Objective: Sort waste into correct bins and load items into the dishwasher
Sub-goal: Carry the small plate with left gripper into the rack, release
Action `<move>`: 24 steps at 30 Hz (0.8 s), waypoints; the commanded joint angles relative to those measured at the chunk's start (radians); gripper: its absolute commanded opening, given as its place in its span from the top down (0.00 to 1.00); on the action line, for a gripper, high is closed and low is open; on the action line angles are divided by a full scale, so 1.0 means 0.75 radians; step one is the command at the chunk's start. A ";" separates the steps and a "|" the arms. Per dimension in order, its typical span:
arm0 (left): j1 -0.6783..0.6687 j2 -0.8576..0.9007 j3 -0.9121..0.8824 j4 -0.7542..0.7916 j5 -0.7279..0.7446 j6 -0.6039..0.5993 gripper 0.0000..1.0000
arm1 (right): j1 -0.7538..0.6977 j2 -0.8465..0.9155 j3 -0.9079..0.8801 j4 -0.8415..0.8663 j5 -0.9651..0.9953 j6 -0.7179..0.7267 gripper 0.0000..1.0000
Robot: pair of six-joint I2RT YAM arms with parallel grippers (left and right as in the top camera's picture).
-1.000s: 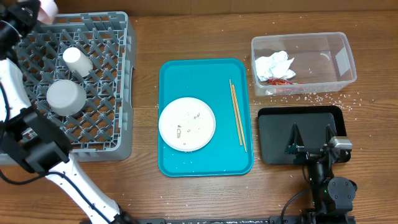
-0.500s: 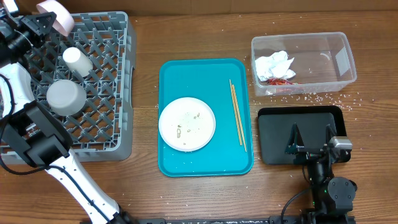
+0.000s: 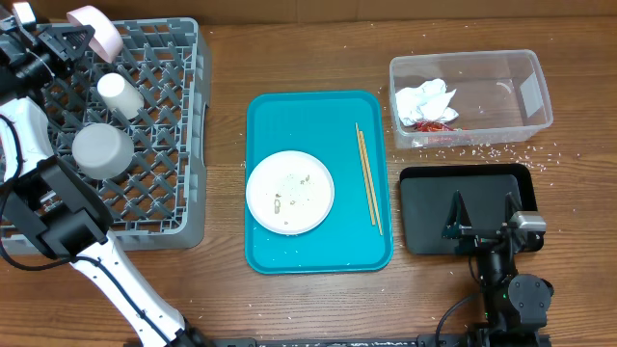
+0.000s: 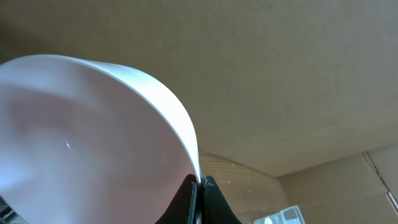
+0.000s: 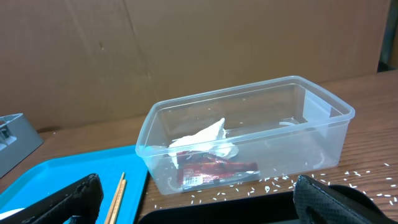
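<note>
Dish rack (image 3: pixel 183 193) at left, serving tray (image 3: pixel 318 253) in the centre, tub (image 3: pixel 463 57) behind the shallow tray (image 3: pixel 424 207) at right.

In the rack, the cup (image 3: pixel 120 94) sits behind the white bowl (image 3: pixel 101 149). Over the rack's rear left corner, the left gripper (image 3: pixel 69 40) holds the small bowl (image 3: pixel 93 27). On the serving tray, the plate (image 3: pixel 289 192) lies left of the chopsticks (image 3: pixel 367 178). In the tub, the wrapper (image 3: pixel 436 124) lies just before the tissue (image 3: pixel 424 99). Rice grains (image 3: pixel 501 150) lie on the table between the tub and the shallow tray. The right gripper (image 3: pixel 482 214) sits over that tray.

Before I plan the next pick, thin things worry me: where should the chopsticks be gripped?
Pinch the chopsticks near their middle from straight above, closing across them. They lie flat, side by side on the teal tray, so one pinch likely gathers both.
</note>
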 commanded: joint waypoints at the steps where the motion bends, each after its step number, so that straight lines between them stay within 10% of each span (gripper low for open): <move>1: 0.031 0.025 0.011 -0.002 0.046 0.045 0.96 | 0.005 -0.010 -0.014 0.008 -0.002 -0.009 0.00; 24: 0.164 0.025 0.011 -0.191 0.004 0.251 0.84 | 0.005 -0.010 -0.014 0.008 -0.002 -0.009 0.00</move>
